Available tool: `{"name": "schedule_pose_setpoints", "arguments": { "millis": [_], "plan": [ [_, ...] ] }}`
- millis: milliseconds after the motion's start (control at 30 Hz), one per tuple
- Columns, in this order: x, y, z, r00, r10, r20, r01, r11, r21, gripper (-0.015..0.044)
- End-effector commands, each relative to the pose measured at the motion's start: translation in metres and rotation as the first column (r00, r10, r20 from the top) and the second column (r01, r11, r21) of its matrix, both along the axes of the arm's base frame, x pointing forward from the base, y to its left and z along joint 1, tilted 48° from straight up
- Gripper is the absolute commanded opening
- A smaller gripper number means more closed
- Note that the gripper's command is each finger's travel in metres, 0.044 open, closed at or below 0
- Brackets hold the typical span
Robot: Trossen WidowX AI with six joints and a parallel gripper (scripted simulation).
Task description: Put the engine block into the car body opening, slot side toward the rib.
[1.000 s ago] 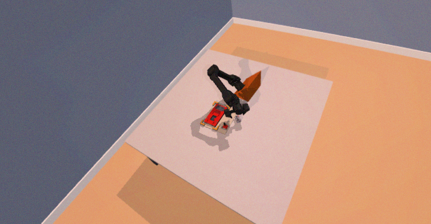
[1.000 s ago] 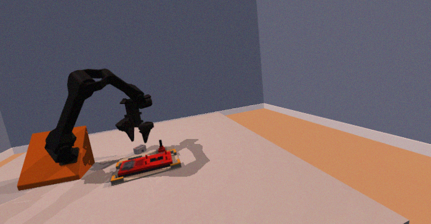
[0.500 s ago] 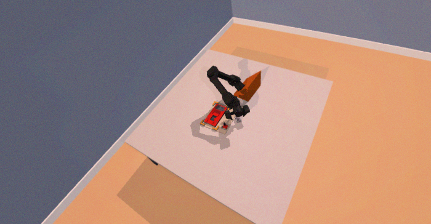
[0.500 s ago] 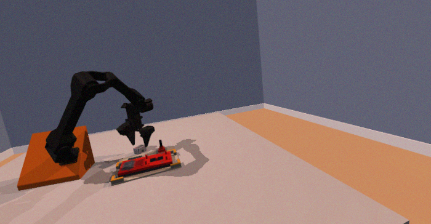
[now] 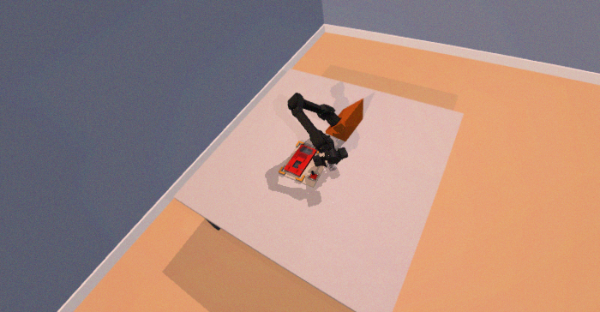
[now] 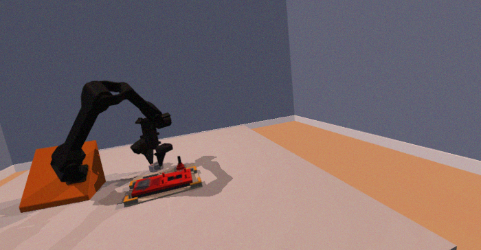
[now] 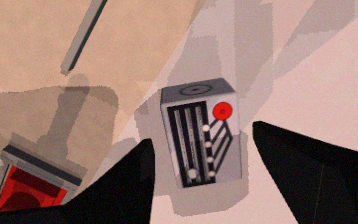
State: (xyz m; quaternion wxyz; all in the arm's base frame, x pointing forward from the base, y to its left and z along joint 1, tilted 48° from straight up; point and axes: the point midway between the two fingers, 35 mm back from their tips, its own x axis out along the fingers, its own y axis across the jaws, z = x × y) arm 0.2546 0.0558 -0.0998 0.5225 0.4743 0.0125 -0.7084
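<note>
The engine block [image 6: 153,167] [image 7: 196,145] is a small light-grey box beside the board with the car body, its striped face with a red disc toward the wrist camera. My gripper [image 6: 156,165] [image 7: 202,137] is open, its two black fingers low around the block. In the wrist view a gap shows between the block and each fingertip. The red car body [image 5: 292,170] [image 6: 161,183] lies flat on the board, with a dark recess [image 5: 297,164] in its top. The rib is too small to tell, and the arm partly covers the block in the top view.
The tan board [image 7: 131,30] carries orange corner pieces [image 5: 300,179] [image 6: 131,199] around the car body. A red piece with a black upright pin [image 5: 314,176] [image 6: 180,166] stands near the block. A grey bar [image 7: 83,37] lies on the board. My orange base [image 5: 352,122] [image 6: 34,185] is behind.
</note>
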Motion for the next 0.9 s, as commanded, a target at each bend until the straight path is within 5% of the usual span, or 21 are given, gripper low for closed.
{"name": "schedule_pose_setpoints", "arguments": {
  "millis": [0, 233, 367, 867],
  "plan": [
    [-0.001, -0.002, 0.000, 1.000, 0.005, -0.004, -0.005, 1.000, -0.006, 0.0151],
    [-0.001, -0.002, 0.000, 1.000, 0.005, -0.004, -0.005, 1.000, -0.006, 0.0085],
    [0.000, 0.002, 0.002, 1.000, 0.007, -0.004, -0.007, 1.000, -0.001, 0.0000],
    [0.006, 0.037, 0.032, 1.000, 0.023, -0.007, -0.022, 0.999, 0.042, 0.0000]
  ]
}}
